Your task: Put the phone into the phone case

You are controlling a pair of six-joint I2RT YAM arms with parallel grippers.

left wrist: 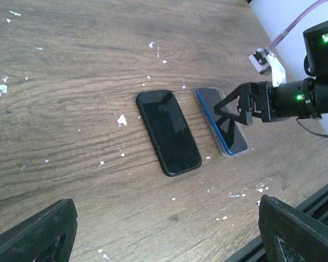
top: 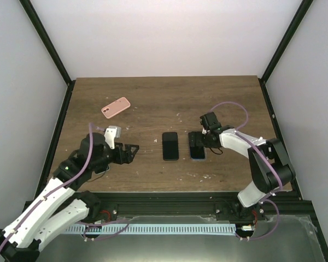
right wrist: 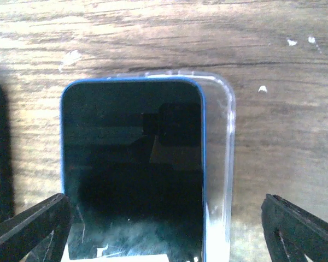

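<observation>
A blue-edged phone point(right wrist: 131, 164) with a dark screen lies on a clear phone case point(right wrist: 221, 164). It sits shifted sideways, so a strip of the case shows along one long side and at the top corner. My right gripper point(right wrist: 164, 240) is open, with one finger point(right wrist: 33, 229) on each side of the phone and case, touching neither. From above, the phone point(top: 197, 146) lies right of centre with the right gripper point(top: 201, 140) over it. My left gripper point(top: 132, 153) is open above bare wood, left of the phone point(left wrist: 221, 121). In the left wrist view its own jaws point(left wrist: 167, 234) hold nothing.
A black phone-sized slab point(top: 170, 146) lies flat just left of the blue phone, also seen from the left wrist point(left wrist: 168, 132). A pink phone case point(top: 115, 107) rests at the back left. White flecks dot the wooden table point(top: 153, 93). Black frame posts edge it.
</observation>
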